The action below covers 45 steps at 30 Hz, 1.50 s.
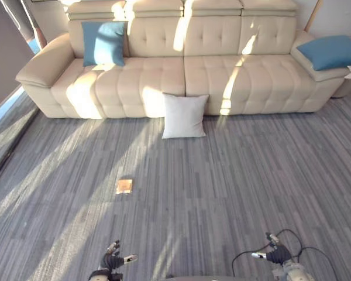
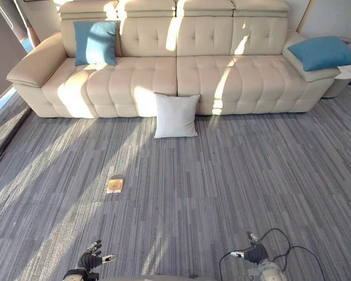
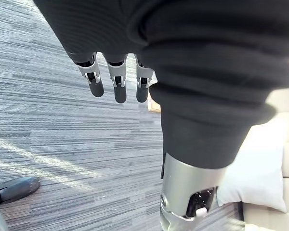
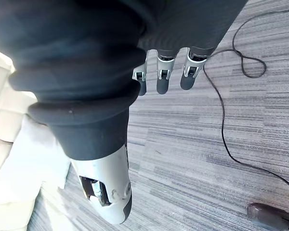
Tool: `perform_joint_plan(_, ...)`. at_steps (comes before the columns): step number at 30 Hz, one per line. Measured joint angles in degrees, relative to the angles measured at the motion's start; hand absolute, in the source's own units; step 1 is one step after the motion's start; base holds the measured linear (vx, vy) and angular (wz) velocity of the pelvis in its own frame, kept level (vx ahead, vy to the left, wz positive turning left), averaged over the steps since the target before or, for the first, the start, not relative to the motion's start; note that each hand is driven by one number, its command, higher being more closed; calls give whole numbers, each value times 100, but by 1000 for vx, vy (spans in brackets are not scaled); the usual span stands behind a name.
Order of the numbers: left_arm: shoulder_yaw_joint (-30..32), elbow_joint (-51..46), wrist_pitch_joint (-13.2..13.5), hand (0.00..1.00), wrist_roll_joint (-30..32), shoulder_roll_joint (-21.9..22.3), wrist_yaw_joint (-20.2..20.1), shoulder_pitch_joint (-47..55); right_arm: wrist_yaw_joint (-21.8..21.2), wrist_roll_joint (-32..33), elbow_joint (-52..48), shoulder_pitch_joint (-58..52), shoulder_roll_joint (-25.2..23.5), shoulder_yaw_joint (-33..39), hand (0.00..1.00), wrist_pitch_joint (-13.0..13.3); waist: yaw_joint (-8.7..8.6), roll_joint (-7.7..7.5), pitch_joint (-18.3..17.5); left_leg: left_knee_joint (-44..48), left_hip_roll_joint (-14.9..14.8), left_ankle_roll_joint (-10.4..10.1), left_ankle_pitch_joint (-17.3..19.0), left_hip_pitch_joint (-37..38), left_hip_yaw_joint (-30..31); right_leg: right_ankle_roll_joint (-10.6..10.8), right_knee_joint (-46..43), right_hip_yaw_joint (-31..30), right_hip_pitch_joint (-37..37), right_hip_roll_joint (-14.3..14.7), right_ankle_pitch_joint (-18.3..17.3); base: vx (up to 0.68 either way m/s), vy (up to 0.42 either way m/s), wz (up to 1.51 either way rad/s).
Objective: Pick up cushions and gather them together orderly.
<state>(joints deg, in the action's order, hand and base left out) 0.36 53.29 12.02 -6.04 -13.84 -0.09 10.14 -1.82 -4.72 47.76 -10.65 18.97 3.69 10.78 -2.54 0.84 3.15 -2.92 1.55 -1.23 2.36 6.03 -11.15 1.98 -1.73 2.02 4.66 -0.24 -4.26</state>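
The left hand [image 1: 113,259] hangs low at the robot's near left, its fingers [image 3: 118,89] straight and side by side, thumb [image 3: 190,202] held apart, palm empty. The right hand [image 1: 276,253] mirrors it at the near right, fingers [image 4: 164,82] straight, nothing in its grasp.

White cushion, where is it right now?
In the left eye view the white cushion stands on the carpet, leaning against the front of the sofa near its middle.

Readable text, labels, numbers, signs: none that I can make out on the sofa [image 1: 181,64], the white cushion [image 1: 184,116] or the carpet [image 1: 234,187].
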Motion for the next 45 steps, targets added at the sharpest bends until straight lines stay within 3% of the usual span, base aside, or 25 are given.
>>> perform_joint_plan(6, 0, 1, -4, 0, -2, 9, 1, 5, -77, 324, 130, 14, 2, 96, 0, -15, -17, 13, 8, -26, -8, 10, 8, 11, 12, -127, -138, 69, -92, 6, -145, -36, -25, 3)
perform_joint_plan(14, 1, 2, -27, 0, -64, 25, 5, 119, -68, 829, 536, 94, -146, 338, 0, -119, -8, 25, 6, -108, -32, 23, 6, -134, -27, -146, -107, 82, -277, 41, -140, -13, -10, -1)
perform_joint_plan(18, 32, 1, -28, 0, -119, 25, 10, 127, -64, 1135, 687, 288, -282, 483, 0, -129, 24, 8, 25, -76, -43, 160, 100, -252, -189, -156, -91, -98, -422, 68, -129, 76, 9, -22)
perform_joint_plan(20, 32, -1, -28, 0, -127, 27, 12, 121, -61, 1159, 700, 389, -303, 486, 0, -128, 26, -2, 34, 47, -41, 262, 239, -331, -272, -111, -105, -158, -471, 61, -161, 108, 24, -23)
perform_joint_plan(22, 39, -112, -24, 0, -205, 37, 18, 99, -60, 1213, 702, 506, -315, 501, 0, -125, 33, 16, 55, 315, -45, 297, 458, -497, -336, 66, -358, -205, -622, 25, -299, 153, 46, -20)
perform_joint_plan(23, 39, -141, -23, 0, -231, 56, 20, 62, -60, 1268, 703, 556, -323, 524, 0, -125, 21, 48, 111, 466, -56, 320, 575, -534, -335, 258, -671, -191, -734, 4, -427, 165, 56, -7)
perform_joint_plan(24, 35, -146, -26, 0, -231, 101, 22, -15, -58, 1360, 701, 588, -366, 589, 0, -126, 39, 113, 217, 617, -109, 359, 713, -518, -336, 476, -1427, -108, -1002, 4, -568, 159, 92, 0)
perform_joint_plan(25, 27, -162, -25, 0, -231, 115, 27, -42, -51, 1379, 700, 589, -447, 599, 0, -126, 26, 130, 301, 666, -130, 425, 828, -371, -306, 562, -2585, 43, -1429, -43, -639, 191, 94, 4)
perform_joint_plan(26, 20, -165, -27, 0, -231, 100, 32, -67, -48, 1386, 691, 583, -504, 597, 0, -125, 17, 103, 372, 687, -108, 495, 877, -230, -276, 567, -3267, 182, -1659, -121, -638, 232, 83, 24)
perform_joint_plan(27, -9, -164, -42, 0, -230, 52, 51, -149, -60, 1408, 700, 533, -604, 561, 0, -131, -3, 73, 477, 700, -36, 525, 984, -25, -172, 427, -3985, 424, -2018, -295, -901, 283, 51, 32)
perform_joint_plan(29, -10, -167, -43, 0, -231, 49, 121, -222, -64, 1427, 703, 450, -631, 449, 0, -170, -4, 43, 489, 681, -28, 517, 1123, 183, -74, 271, -4009, 706, -2414, -396, -1090, 278, 43, 38)
perform_joint_plan(32, -14, -169, -41, 0, -232, 52, 144, -383, -60, 1430, 693, 533, -617, 439, 0, -212, -185, 122, 666, 503, -173, 414, 1219, 539, 204, 168, -2749, 899, -2862, -316, -846, 417, -16, 54)
perform_joint_plan(34, -35, -172, -36, 0, -232, 38, 151, -419, -60, 1425, 684, 515, -619, 433, 0, -219, -298, 71, 770, 503, -244, 119, 1390, 869, 343, 76, -1535, 875, -2933, -279, -29, 574, -104, 62)
perform_joint_plan(35, -52, -171, -36, 0, -231, 32, 155, -401, -59, 1424, 680, 485, -615, 433, 0, -220, -295, 34, 770, 525, -248, 26, 1444, 939, 362, -39, -1530, 855, -2973, -287, 246, 576, -149, 51)
perform_joint_plan(36, -82, -151, -36, 0, -228, 48, 151, -360, -59, 1417, 648, 388, -609, 444, 0, -226, -312, -5, 740, 744, -315, -101, 1520, 1008, 469, -300, -1930, 831, -3025, -301, 655, 576, -179, 27)
perform_joint_plan(37, -82, -152, -33, 0, -228, 89, 149, -364, -63, 1405, 590, 417, -608, 457, 0, -231, -277, 64, 706, 1331, -455, -190, 1500, 798, 451, -391, -2199, 878, -3065, -281, 324, 590, -201, 21)
perform_joint_plan(38, -80, -154, -34, 0, -228, 97, 150, -370, -69, 1395, 522, 439, -610, 456, 0, -230, -280, 89, 720, 1781, -471, -305, 1435, 587, 436, -440, -2238, 894, -3038, -269, 223, 609, -235, -1)
perform_joint_plan(39, -53, -151, -37, 0, -228, 162, 154, -365, -67, 1359, 418, 472, -591, 453, 0, -227, -284, 157, 764, 3003, -640, -710, 1083, 106, 322, -484, -2174, 894, -2797, -198, 56, 508, -205, 0)
perform_joint_plan(40, -3, -148, -38, 0, -229, 231, 149, -354, -67, 1361, 376, 467, -565, 430, 0, -227, -285, 211, 819, 3746, -773, -742, 753, -168, 283, -494, -2045, 899, -2540, -155, -11, 648, -238, -5)
perform_joint_plan(41, 26, -154, -33, 0, -230, 326, 149, -310, -58, 1372, 367, 462, -523, 384, 0, -232, -250, 274, 892, 5103, -1143, -737, 313, -597, 161, -557, -1753, 892, -1954, -9, -92, 631, -192, -26)
perform_joint_plan(42, 28, -162, -33, 0, -231, 361, 144, -257, -25, 1385, 302, 458, -525, 249, 0, -229, -142, 252, 909, 6005, -1476, -465, 505, -826, -234, -626, -1480, 771, -1371, 100, -137, 604, -171, -35)
perform_joint_plan(43, 31, -188, -33, 0, -230, 381, 144, -240, -2, 1392, 211, 433, -535, 210, 0, -219, -97, 210, 914, 6265, -1594, -318, 602, -964, -399, -665, -1329, 721, -1096, 114, -173, 647, -146, -44)
perform_joint_plan(44, 33, -283, -18, 0, -232, 427, 142, -231, 44, 1450, 0, 380, -589, 216, 0, -201, 16, 60, 910, 6391, -1723, -136, 719, -1430, -670, -624, -916, 626, -543, 67, -317, 508, -94, -23)
perform_joint_plan(45, 34, -358, -10, 0, -232, 461, 134, -235, 49, 1532, -74, 399, -612, 214, 0, -201, 39, 55, 905, 6256, -1768, -50, 778, -1812, -763, -644, -714, 600, -313, 71, -424, 485, -66, -14)
